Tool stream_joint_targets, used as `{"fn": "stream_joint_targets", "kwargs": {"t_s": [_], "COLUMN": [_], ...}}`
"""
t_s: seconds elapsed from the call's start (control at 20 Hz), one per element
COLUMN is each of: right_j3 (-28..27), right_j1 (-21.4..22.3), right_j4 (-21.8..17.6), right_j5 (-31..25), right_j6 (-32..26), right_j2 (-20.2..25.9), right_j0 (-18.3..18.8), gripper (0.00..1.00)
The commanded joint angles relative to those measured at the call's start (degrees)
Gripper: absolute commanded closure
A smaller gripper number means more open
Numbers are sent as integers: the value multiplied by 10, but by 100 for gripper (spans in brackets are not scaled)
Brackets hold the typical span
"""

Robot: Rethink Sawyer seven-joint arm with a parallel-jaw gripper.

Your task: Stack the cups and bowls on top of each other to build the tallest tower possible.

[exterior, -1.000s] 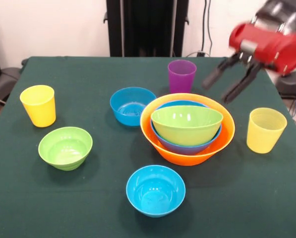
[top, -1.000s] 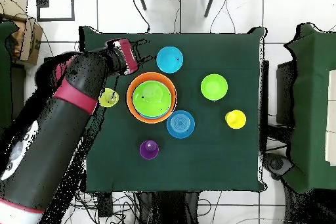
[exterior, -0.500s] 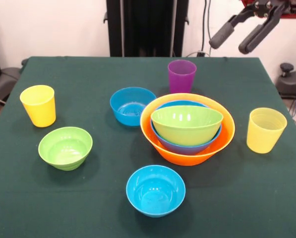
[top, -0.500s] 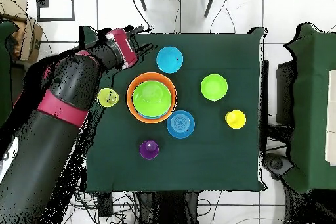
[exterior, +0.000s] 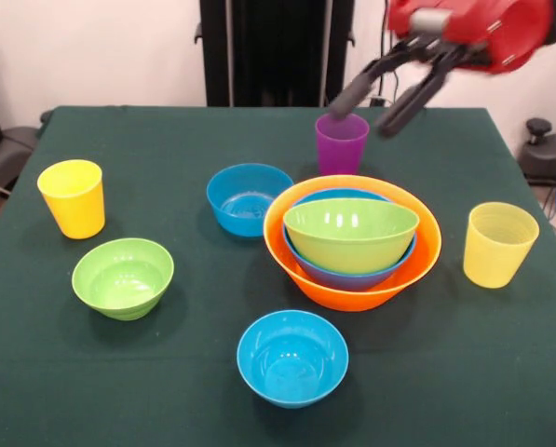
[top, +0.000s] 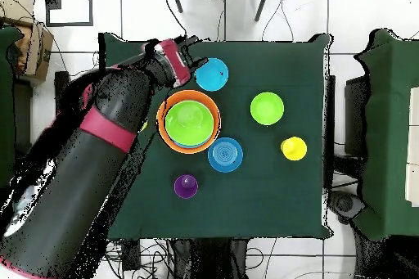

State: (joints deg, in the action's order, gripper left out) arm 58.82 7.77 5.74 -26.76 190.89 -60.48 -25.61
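The gripper point(exterior: 378, 100) has swung left, its fingers point(exterior: 350, 94) spread and empty (hanging high by the front blue bowl), and a low pass could topple it.

My gripper point(exterior: 374, 101) swung from the 2 o'clock corner of the front view toward 12 o'clock and rose, its empty, spread fingers point(exterior: 350, 96) ending high by the front blue bowl; overhead, the arm point(top: 98, 161) moved in beside the orange bowl point(top: 164, 131)
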Motion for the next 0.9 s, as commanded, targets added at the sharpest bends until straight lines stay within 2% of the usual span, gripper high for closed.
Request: {"fn": "stream_joint_targets", "kwargs": {"t_s": [0.05,0.25,0.4,0.9], "right_j3": [3,-5,14,14], "right_j1": [-51,-50,-39,-44], "right_j4": [-65,-83,-97,-135], "right_j5": [-34,-57,-52,-45], "right_j6": [-160,-163,-157,-123], "right_j2": [137,140,148,141], "right_j0": [43,46,40,33], "gripper": [0,0,0,0]}}
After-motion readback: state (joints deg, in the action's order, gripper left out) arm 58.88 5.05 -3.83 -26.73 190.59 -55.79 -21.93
